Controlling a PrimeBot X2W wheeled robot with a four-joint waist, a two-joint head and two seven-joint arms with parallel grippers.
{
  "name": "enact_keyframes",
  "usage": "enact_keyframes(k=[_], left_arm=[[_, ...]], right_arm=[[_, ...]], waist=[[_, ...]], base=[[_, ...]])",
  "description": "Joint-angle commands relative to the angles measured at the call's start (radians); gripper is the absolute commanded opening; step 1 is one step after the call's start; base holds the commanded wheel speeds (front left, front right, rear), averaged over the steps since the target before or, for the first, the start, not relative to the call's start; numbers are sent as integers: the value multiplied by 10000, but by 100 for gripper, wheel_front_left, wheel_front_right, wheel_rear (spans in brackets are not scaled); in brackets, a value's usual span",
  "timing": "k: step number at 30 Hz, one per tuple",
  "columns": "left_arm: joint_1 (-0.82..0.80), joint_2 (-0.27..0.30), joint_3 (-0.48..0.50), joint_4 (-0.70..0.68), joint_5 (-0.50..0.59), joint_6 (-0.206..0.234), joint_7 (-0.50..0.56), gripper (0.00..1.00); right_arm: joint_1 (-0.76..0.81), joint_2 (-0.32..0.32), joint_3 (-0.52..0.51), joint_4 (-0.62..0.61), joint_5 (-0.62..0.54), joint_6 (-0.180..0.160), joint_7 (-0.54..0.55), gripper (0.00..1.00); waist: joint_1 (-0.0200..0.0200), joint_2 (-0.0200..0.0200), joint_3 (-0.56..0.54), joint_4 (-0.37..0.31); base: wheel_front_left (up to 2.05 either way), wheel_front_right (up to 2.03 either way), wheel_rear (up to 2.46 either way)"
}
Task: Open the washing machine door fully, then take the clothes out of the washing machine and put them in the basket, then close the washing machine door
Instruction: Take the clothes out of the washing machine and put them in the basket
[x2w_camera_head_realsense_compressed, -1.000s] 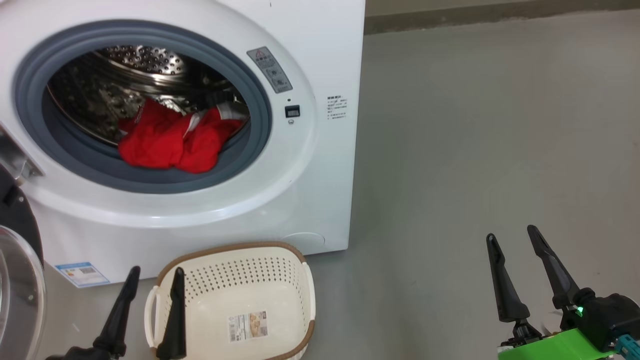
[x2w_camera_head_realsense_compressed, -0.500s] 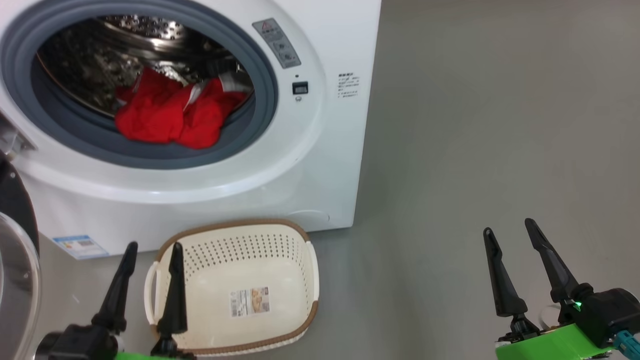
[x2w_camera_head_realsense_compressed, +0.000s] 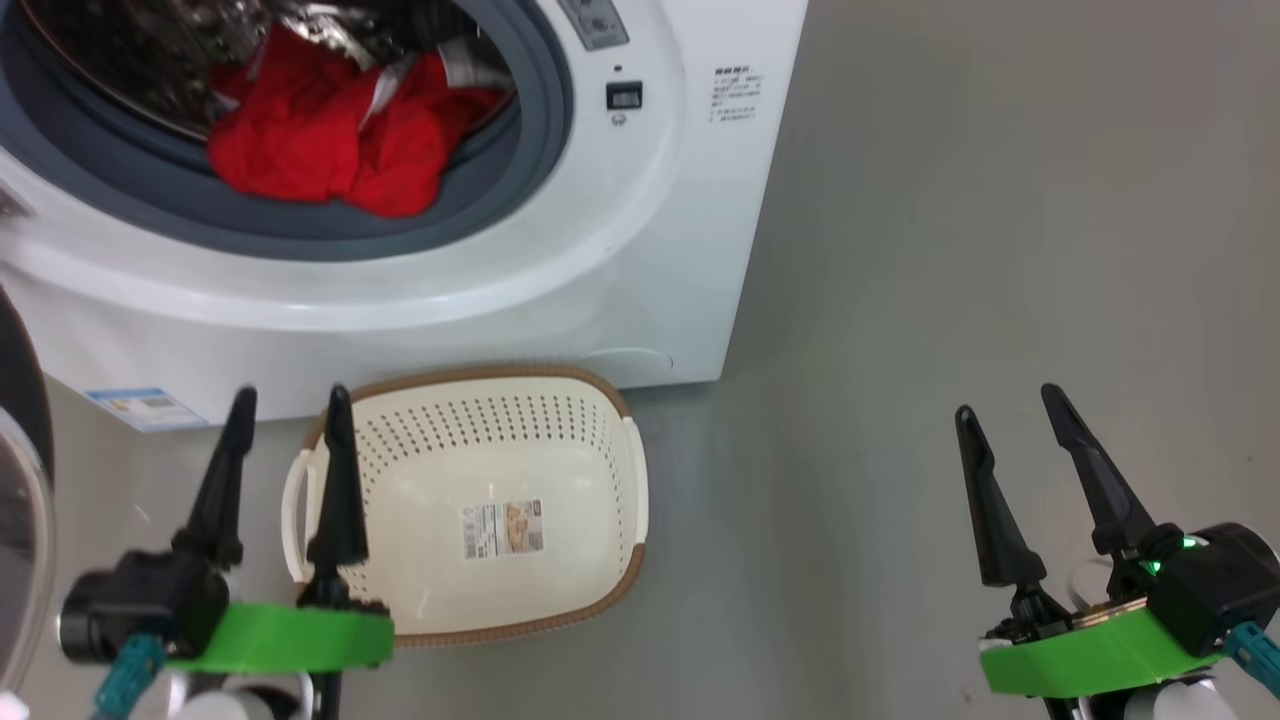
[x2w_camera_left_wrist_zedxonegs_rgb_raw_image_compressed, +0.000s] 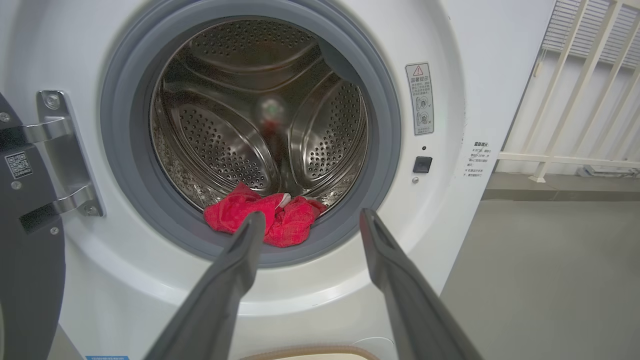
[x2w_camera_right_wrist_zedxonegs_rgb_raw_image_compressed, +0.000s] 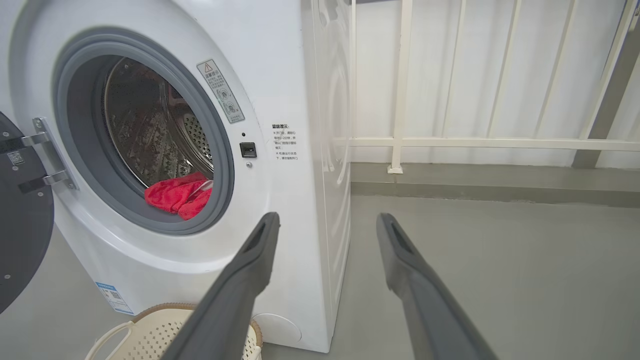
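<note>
Below the washing machine (x2w_camera_head_realsense_compressed: 640, 250) mouth: the basket (x2w_camera_head_realsense_compressed: 480, 440), empty, evidently placed to receive the clothes (x2w_camera_head_realsense_compressed: 320, 140) heaped at the drum lip. Left pincer (x2w_camera_head_realsense_compressed: 290, 395), right pincer (x2w_camera_head_realsense_compressed: 1006, 402): wide, empty.

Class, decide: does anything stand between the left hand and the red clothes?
Nothing visible does. The washing machine door hangs open to one side, and the left hand points at the clothes in the open drum.
</note>
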Motion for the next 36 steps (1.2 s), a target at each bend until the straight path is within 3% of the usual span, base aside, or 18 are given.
enact_keyframes(k=[1,13,28,36], left_arm=[[-426,161,342,-154,112,98,-49,100],[-2679,688,310,848,318,211,217,100],[-5320,1155,354,2832,18,7,284,100],[-6726,1421,308,3975,139,253,569,100]], right_arm=[[-321,-112,221,-280,-75,62,-65,100],[-801,-112,220,-278,-58,62,-65,100],[-1173,-112,240,-404,-37,62,-65,100],[-1423,-112,308,-413,-81,62,-65,100]], waist=[[0,-1,316,-17],[0,-1,1260,-263],[0,-1,2234,-385],[0,-1,2862,-437]], base=[[0,0,0],[0,0,0],[0,0,0],[0,0,0]])
